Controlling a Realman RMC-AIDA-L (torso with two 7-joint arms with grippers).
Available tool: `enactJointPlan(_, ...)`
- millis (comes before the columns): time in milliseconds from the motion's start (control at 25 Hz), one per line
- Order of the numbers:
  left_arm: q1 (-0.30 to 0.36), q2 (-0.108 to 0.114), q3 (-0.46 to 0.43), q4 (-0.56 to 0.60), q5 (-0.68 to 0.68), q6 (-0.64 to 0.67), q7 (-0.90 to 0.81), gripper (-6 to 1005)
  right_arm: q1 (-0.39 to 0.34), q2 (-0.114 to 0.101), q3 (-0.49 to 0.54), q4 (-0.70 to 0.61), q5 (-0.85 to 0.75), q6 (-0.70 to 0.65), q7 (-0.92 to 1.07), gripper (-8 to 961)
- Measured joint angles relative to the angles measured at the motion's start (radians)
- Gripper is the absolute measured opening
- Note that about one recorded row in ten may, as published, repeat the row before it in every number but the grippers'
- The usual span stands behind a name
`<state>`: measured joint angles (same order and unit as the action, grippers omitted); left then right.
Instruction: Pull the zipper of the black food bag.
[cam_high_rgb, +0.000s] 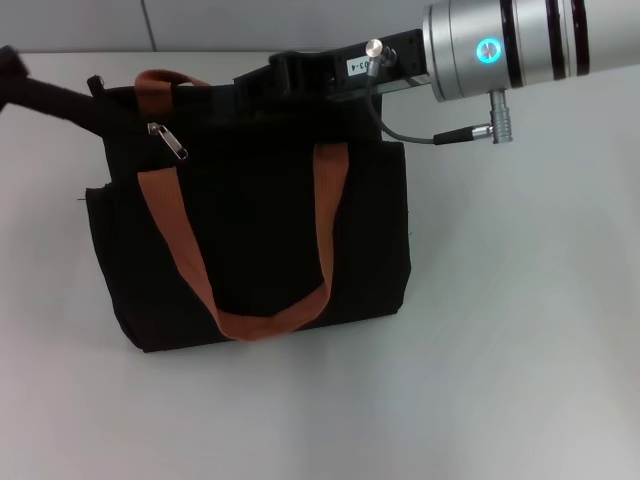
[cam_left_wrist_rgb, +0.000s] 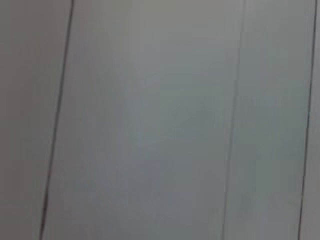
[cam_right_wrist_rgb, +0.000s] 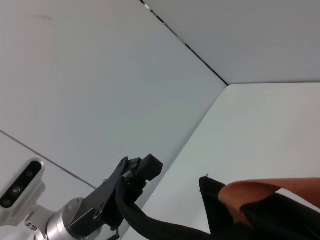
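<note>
I see the black food bag (cam_high_rgb: 260, 240) at centre frame on the white worktop (cam_high_rgb: 520, 380), its zipper (cam_high_rgb: 168, 141) upper left. I cannot tell my right gripper's state; my left gripper holds a black strip of the bag, likely bracing it.

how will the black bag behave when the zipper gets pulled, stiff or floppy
Probably floppy: the black food bag is soft fabric with limp, drooping handles. Its top edge would likely drag along with the zipper unless held. It stands upright with a black strip of it held, but it may still slide or tip.
</note>
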<state>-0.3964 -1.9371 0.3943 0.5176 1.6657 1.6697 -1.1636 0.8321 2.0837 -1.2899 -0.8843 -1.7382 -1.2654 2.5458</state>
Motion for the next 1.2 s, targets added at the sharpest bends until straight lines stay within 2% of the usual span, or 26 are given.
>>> enactJointPlan(120, 0.033, 0.021, 0.000, 0.010, 0.000, 0.009, -0.005, 20, 0.006, 0.000, 0.001, 0.001, 0.000, 0.001, -0.004, 166)
enactJointPlan(280, 0.065, 0.040, 0.007, 0.028, 0.012, 0.036, -0.017, 113, 0.012, -0.001, 0.001, 0.002, 0.000, 0.002, -0.004, 205)
enactJointPlan(480, 0.108, 0.053, 0.006, 0.083, 0.039, 0.038, -0.035, 228, 0.015, -0.001, 0.002, 0.002, 0.000, -0.006, -0.005, 225)
enactJointPlan(560, 0.156, 0.076, -0.030, 0.124, 0.038, 0.056, -0.059, 273, 0.015, -0.002, 0.002, 0.005, 0.000, -0.009, -0.005, 225)
enactJointPlan(720, 0.179, 0.091, -0.126, 0.146, 0.033, 0.116, -0.064, 364, 0.019, -0.002, 0.001, 0.016, 0.000, -0.009, -0.006, 225)
enactJointPlan(840, 0.181, 0.095, -0.147, 0.156, 0.034, 0.159, -0.058, 460, 0.019, -0.002, 0.002, 0.016, 0.000, -0.014, -0.007, 225)
enactJointPlan(960, 0.161, 0.093, -0.098, 0.158, 0.052, 0.206, -0.044, 570, 0.019, -0.002, 0.001, 0.016, 0.000, -0.020, -0.007, 225)
enactJointPlan(1000, 0.152, 0.088, -0.068, 0.158, 0.064, 0.210, -0.034, 606, 0.019, -0.002, 0.001, 0.017, 0.000, -0.021, -0.007, 225)
enactJointPlan(1080, 0.127, 0.072, -0.015, 0.161, 0.099, 0.187, -0.012, 790, 0.019, -0.002, 0.001, 0.019, 0.000, -0.022, -0.007, 225)
enactJointPlan(1200, 0.083, 0.045, 0.020, 0.165, 0.183, 0.139, 0.001, 787, 0.018, -0.002, 0.001, 0.021, 0.000, -0.023, -0.007, 224)
